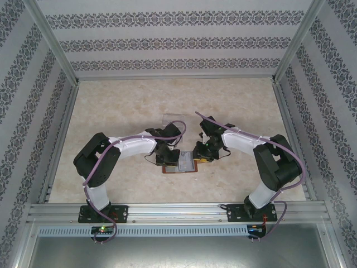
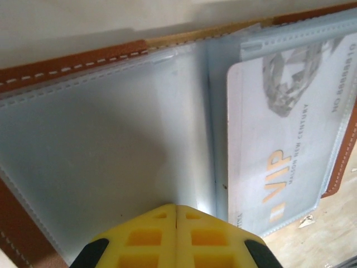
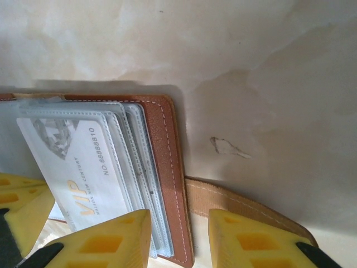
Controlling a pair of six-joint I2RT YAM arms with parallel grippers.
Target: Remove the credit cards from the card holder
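The brown card holder (image 1: 187,166) lies open on the table between the two arms, its pale blue clear sleeves facing up. In the left wrist view a grey-white credit card (image 2: 290,139) marked VIP sits in the right sleeve of the card holder (image 2: 72,64), and the left sleeve looks empty. My left gripper (image 2: 176,209) is shut, its tips pressed on that left sleeve beside the fold. My right gripper (image 3: 178,226) is part shut, its fingers astride the right edge of the card holder (image 3: 164,156), beside the card (image 3: 78,162) and over the tan snap tab (image 3: 234,201).
A clear plastic rack (image 1: 169,119) stands just behind the grippers. Bare marbled tabletop (image 1: 111,111) stretches left, right and back to the patterned walls. A metal rail (image 1: 178,211) runs along the near edge. A yellow finger of the left gripper (image 3: 17,206) shows at the lower left of the right wrist view.
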